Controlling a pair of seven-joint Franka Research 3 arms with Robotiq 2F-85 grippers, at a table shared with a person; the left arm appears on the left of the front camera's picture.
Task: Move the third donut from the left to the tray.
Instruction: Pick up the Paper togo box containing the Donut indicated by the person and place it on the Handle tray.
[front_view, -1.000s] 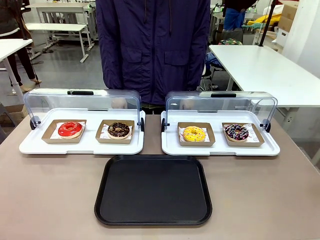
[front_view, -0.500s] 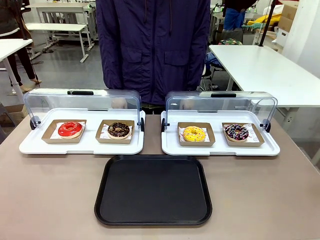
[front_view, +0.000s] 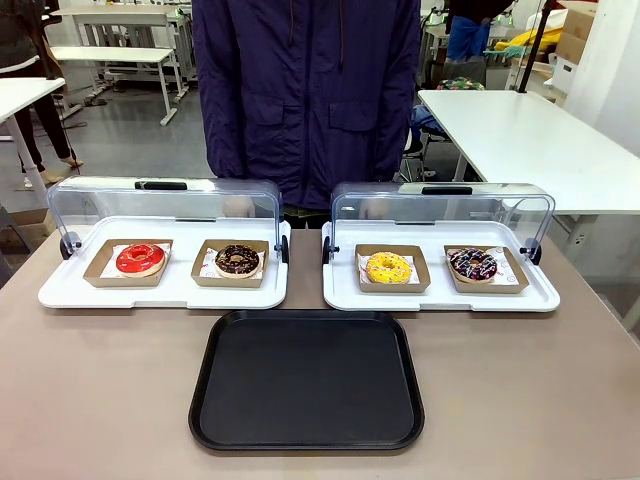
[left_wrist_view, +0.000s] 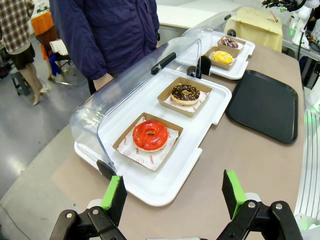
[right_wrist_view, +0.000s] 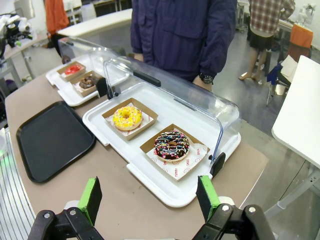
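Nothing is done yet: the yellow-iced donut (front_view: 388, 267) sits in its cardboard holder (front_view: 392, 283) just beyond the black tray (front_view: 306, 380) (which lies bare). The left tool (left_wrist_view: 172, 195) and the right tool (right_wrist_view: 149, 196) hover spread and empty.

Yellow donut (front_view: 388, 267) lies flat beyond black tray (front_view: 306, 380).
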